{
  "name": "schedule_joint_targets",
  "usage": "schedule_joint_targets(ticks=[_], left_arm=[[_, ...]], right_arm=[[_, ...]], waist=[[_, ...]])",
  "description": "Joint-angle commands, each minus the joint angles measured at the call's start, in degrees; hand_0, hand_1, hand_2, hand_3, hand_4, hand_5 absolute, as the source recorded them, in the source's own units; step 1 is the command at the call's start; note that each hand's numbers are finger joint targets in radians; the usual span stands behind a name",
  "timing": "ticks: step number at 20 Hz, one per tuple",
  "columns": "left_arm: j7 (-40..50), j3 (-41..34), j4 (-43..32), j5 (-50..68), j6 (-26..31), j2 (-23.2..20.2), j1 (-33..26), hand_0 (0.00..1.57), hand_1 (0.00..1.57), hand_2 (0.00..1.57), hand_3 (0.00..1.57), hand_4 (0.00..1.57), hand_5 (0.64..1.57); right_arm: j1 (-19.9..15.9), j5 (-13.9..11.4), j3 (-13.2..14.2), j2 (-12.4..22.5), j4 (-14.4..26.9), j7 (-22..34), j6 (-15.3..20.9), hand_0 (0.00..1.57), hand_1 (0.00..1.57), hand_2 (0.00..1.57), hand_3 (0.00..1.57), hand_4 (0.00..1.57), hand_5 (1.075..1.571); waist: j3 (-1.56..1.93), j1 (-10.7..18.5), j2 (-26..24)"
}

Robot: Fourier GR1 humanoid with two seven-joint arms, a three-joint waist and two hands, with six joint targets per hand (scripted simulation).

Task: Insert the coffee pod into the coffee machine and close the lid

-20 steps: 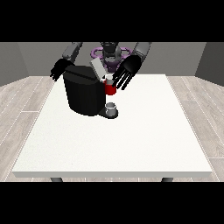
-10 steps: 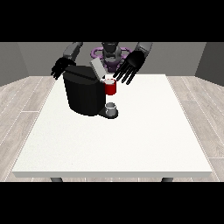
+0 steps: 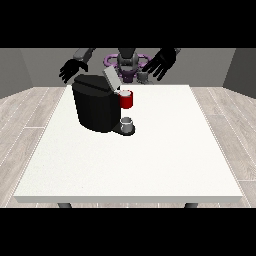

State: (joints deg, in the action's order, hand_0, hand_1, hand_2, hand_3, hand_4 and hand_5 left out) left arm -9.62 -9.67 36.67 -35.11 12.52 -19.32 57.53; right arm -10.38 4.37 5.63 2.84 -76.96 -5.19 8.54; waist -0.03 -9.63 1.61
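Black hands hovering over coffee machine

Black fingers are spreading wide on the hand at the view's right point(image 3: 161, 62), raised above the white desk point(image 3: 150, 160) and holding nothing. Below and beside them, the coffee machine point(image 3: 97, 107) is standing with its lid point(image 3: 110, 78) tilted up and a red thing at the machine point(image 3: 126, 99) showing. The hand at the view's left point(image 3: 72, 69) is hanging just behind the machine, fingers relaxed. The pod's white top is showing in the red thing.

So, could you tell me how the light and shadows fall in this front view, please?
Front view: the light is soft and even, with no glare on the white table; the black coffee machine casts only a faint shadow at its base, and its dark body hides surface detail; the hand at the view's right shows as a dark shape against the grey wall.
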Motion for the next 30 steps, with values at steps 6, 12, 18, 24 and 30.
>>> schedule_joint_targets(ticks=[6,12,18,24,30], left_arm=[[-4.7,-8.8,0.2,13.3,-0.5,11.5,-13.1,0.00,0.00,0.00,0.00,0.00,1.571],[-5.7,-10.9,0.8,17.3,0.7,14.2,-20.4,0.00,0.00,0.00,0.00,0.23,1.571],[-1.9,-9.9,5.3,20.6,2.2,17.9,-22.3,0.00,0.00,0.00,0.00,0.00,1.571],[-1.7,-8.0,10.6,25.4,2.9,19.2,-25.2,0.00,0.00,0.00,0.00,0.14,1.571],[-3.9,-7.5,18.1,27.0,6.7,16.8,-30.3,0.00,0.00,0.00,0.00,0.20,1.571]], right_arm=[[2.5,-0.7,-0.6,3.4,-2.9,3.5,-2.2,0.00,0.00,0.00,0.00,0.39,1.571],[1.2,-0.1,-1.6,6.9,-6.8,6.3,-6.4,0.00,0.00,0.00,0.00,0.00,1.571],[-1.7,1.8,-1.5,8.9,-7.4,10.5,-9.8,0.00,0.00,0.00,0.00,0.00,1.571],[-3.0,-4.0,-5.2,5.9,-4.3,5.0,-7.5,0.00,0.00,0.00,0.00,0.24,1.571],[-8.8,-4.7,-4.9,6.2,-3.1,7.4,-7.5,0.00,0.00,0.00,0.00,0.12,1.571]], waist=[[-0.02,7.4,-11.1],[0.00,10.9,-15.3],[0.04,15.0,-17.4],[0.05,18.0,-12.8],[0.03,19.2,-8.4]])
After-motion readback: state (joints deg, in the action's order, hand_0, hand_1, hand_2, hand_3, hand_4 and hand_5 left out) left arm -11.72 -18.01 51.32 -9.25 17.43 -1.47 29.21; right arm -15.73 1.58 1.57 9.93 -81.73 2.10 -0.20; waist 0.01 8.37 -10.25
